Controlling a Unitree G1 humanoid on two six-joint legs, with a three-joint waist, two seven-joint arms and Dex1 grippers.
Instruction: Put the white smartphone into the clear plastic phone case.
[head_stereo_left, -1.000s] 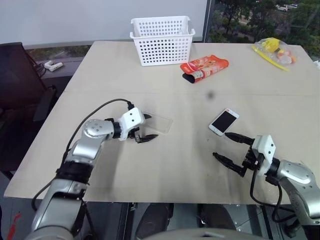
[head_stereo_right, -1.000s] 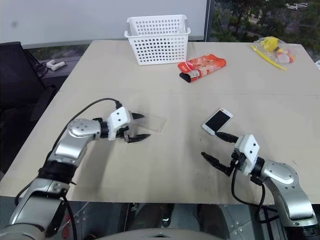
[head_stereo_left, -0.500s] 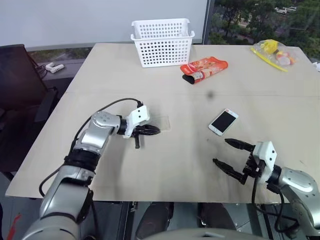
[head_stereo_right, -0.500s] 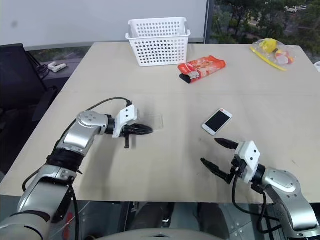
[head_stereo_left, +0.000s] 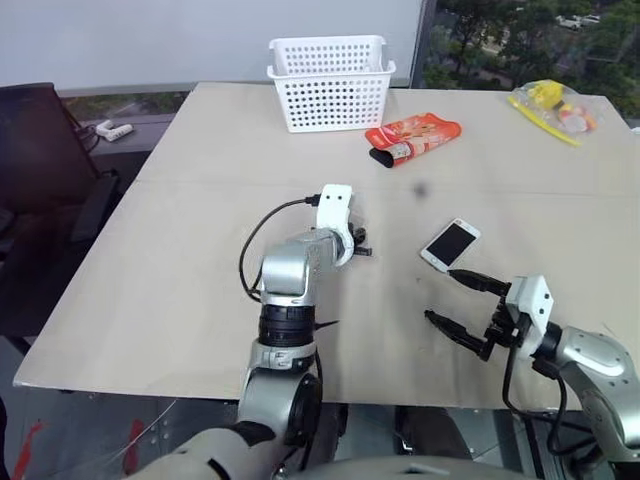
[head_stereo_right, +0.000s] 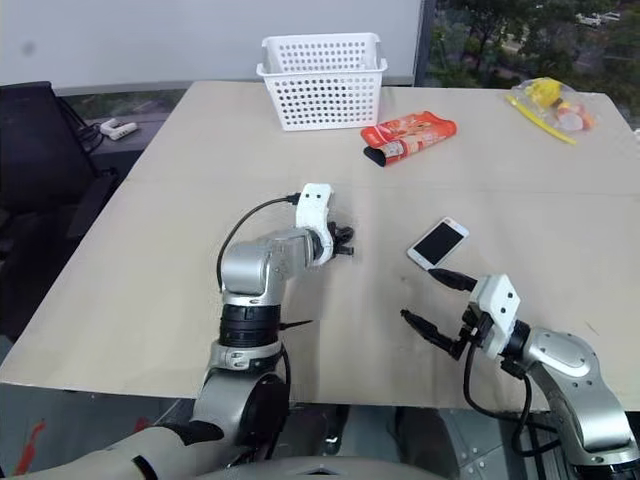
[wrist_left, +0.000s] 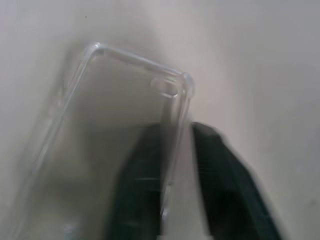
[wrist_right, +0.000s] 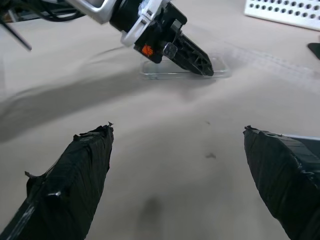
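Left end effector (wrist_left: 177, 200) apparently pinching blurred clear case (wrist_left: 120, 125) rim.

Legible text: none. Red snack packet (head_stereo_left: 415, 137), at 12 o'clock on the table (head_stereo_left: 180, 250): printing unreadable.

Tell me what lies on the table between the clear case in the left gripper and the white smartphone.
Nothing: in the left eye view, only bare tabletop separates the clear plastic phone case, at the left gripper, from the white smartphone.

Left gripper (head_stereo_left: 362, 243) reaches forward, jaws seemingly pinched close — right gripper (head_stereo_left: 465, 310) hovers level, jaws spread.
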